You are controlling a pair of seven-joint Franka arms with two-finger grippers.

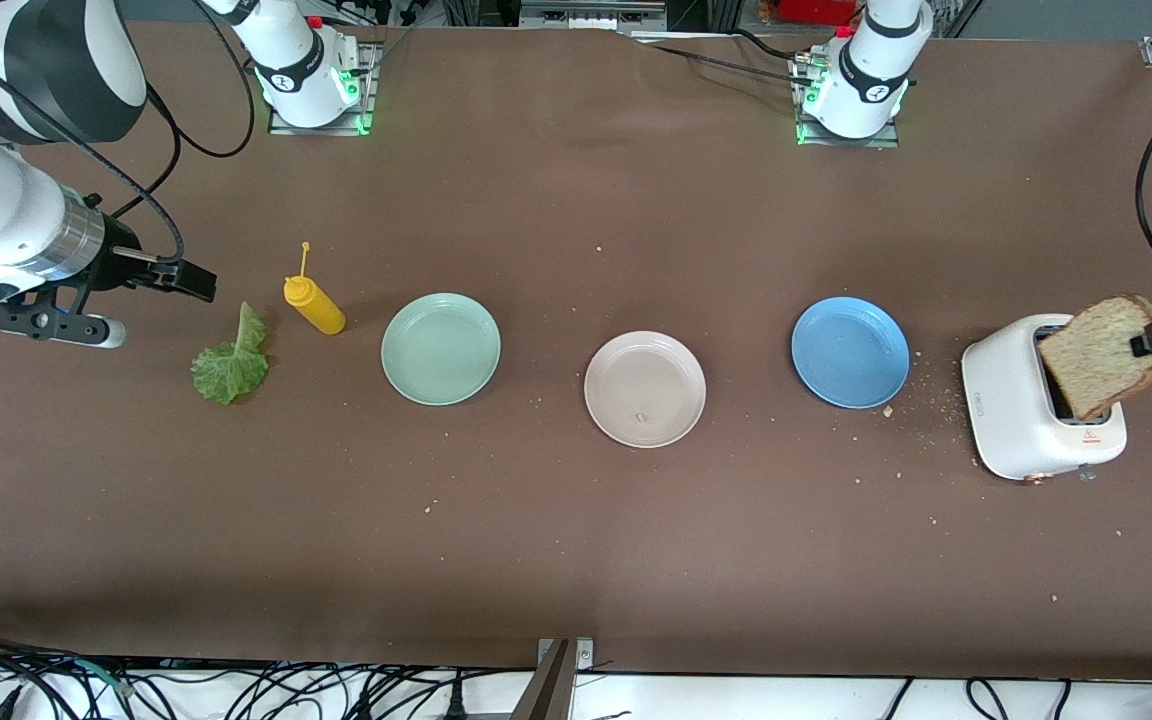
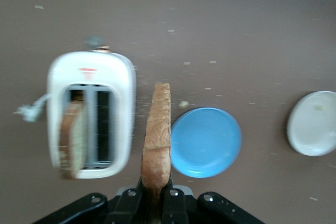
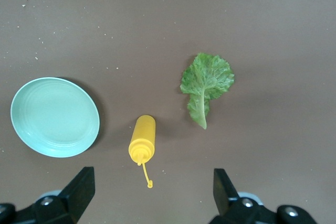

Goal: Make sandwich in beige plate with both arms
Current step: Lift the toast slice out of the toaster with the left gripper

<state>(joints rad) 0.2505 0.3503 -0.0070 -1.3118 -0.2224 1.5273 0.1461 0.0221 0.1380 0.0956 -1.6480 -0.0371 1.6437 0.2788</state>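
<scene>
My left gripper [image 1: 1151,340] is shut on the crust edge of a brown toast slice [image 1: 1096,355], which hangs on edge in the air over the white toaster [image 1: 1036,420]. The left wrist view shows that slice [image 2: 157,129] pinched in the gripper [image 2: 156,192], and a second slice [image 2: 72,140] standing in one toaster [image 2: 118,114] slot. The beige plate [image 1: 671,375] lies mid-table, bare but for a crumb. The lettuce leaf [image 1: 231,360] lies flat at the right arm's end. My right gripper [image 1: 151,300] waits open above the table beside the leaf, with nothing between its fingers [image 3: 79,187].
A blue plate [image 1: 849,351] lies between the beige plate and the toaster. A mint-green plate [image 1: 440,348] and a yellow squeeze bottle [image 1: 314,303] standing upright sit between the beige plate and the lettuce. Crumbs dot the brown tabletop near the toaster.
</scene>
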